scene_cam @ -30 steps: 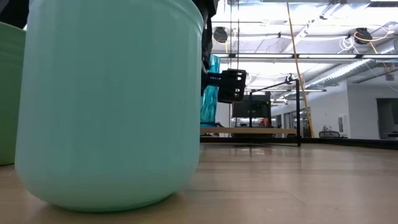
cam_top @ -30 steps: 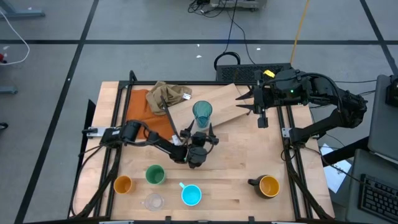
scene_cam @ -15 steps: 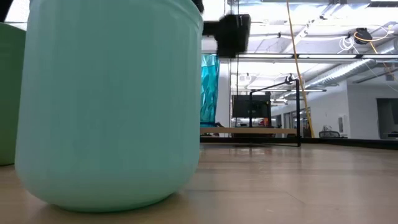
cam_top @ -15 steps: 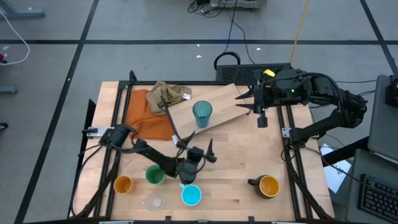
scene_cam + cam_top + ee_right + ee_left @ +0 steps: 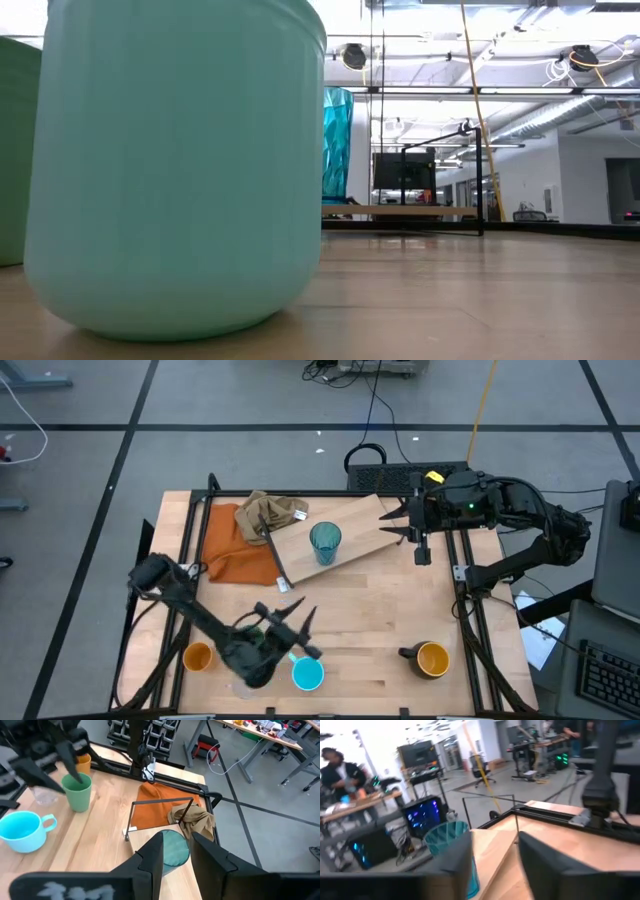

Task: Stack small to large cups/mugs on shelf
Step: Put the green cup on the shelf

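The teal tumbler [image 5: 325, 543] stands upright on the wooden shelf [image 5: 355, 520], also visible in the low view [image 5: 337, 145]. Near the front edge stand the orange cup [image 5: 197, 656], the green cup [image 5: 77, 790], the light-blue mug [image 5: 307, 674] and the black mug [image 5: 428, 658]. The clear glass [image 5: 45, 795] is mostly hidden under my left arm in the high view. My left gripper [image 5: 305, 635] is closing in the air over the green cup and the mug, holding nothing. My right gripper [image 5: 390, 525] waits open above the shelf's right end.
An orange cloth [image 5: 235, 545] lies at the table's far left, with a tan crumpled rag [image 5: 268, 513] on it. The shelf's black metal leg [image 5: 272, 555] runs along the cloth's right side. Bare table lies between the shelf and the row of cups.
My left gripper has drawn back from beside the teal tumbler toward the table's near edge and to the left, rising out of the low view and swinging round. It now hangs over the green cup and light-blue mug. The tumbler stays upright on the shelf.
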